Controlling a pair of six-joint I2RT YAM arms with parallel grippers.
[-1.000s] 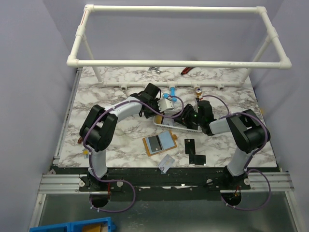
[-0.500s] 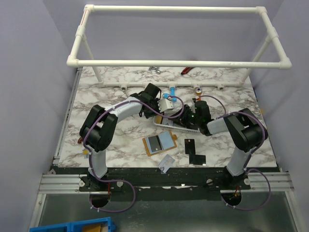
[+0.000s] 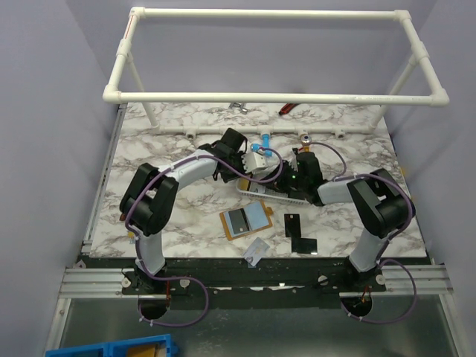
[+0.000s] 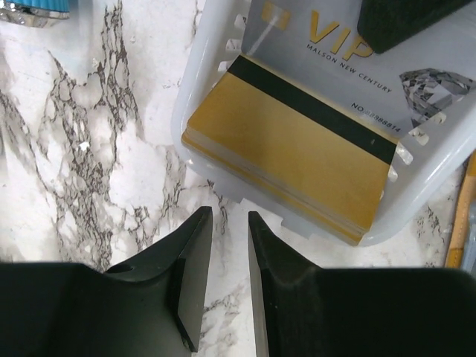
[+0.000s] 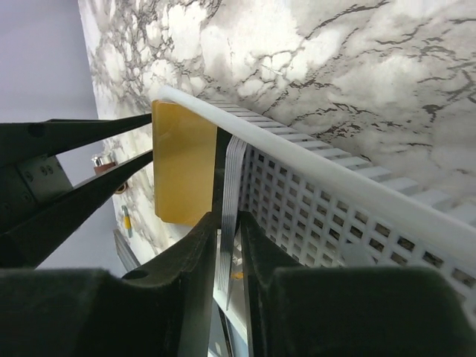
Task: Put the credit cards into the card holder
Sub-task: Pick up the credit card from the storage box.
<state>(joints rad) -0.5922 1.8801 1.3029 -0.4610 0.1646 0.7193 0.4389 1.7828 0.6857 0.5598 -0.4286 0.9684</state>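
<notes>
Right wrist, end effector [image 5: 227, 223] pinching card [image 5: 233, 167] edge

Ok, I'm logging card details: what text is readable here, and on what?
"VIP": gold letters on the silvery-white card in the white mesh plastic basket.
"MALSON NEW CENTURY": small print beneath, same card.
"NO:88988814": same card; digits small, uncertain.
Yellowish-gold card with black stripe: no text showing.
White marking on a black part, right wrist view: too blurred.
</notes>
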